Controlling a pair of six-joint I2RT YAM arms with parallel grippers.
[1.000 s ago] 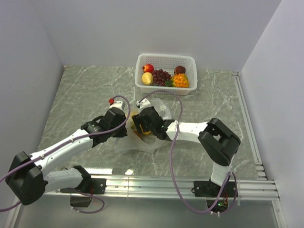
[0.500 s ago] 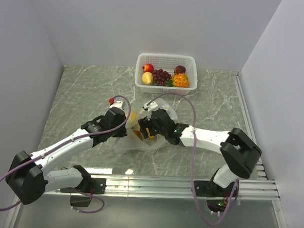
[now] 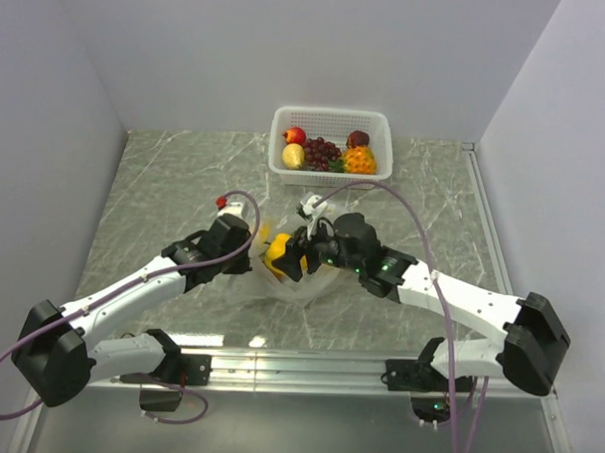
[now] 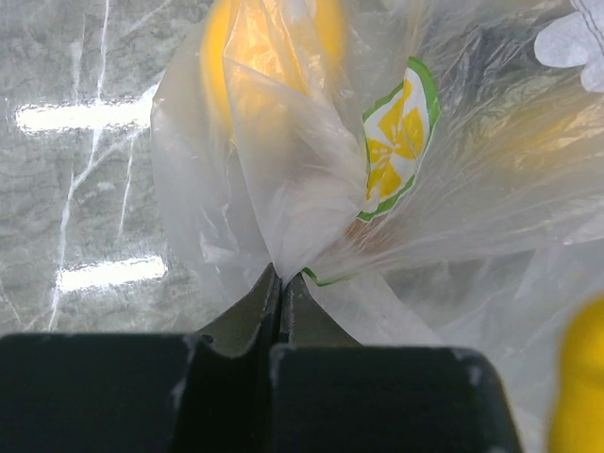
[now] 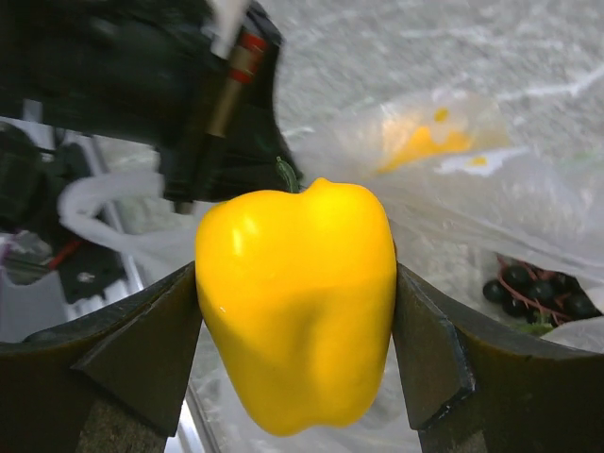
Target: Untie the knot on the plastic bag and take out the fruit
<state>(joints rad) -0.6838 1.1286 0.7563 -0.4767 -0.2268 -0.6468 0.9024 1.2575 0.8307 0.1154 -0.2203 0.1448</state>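
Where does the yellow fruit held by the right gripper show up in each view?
Top external: the yellow fruit is at centre, just above the plastic bag.
Left wrist: a yellow edge in the lower right corner is probably it, though this is not certain.
Right wrist: it fills the centre of the picture.
Shared landmark: the plastic bag shows in all three.

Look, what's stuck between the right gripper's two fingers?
A shiny yellow fruit, pinched between both fingers of the right gripper. The right wrist view shows it clearly, with the plastic bag behind it.
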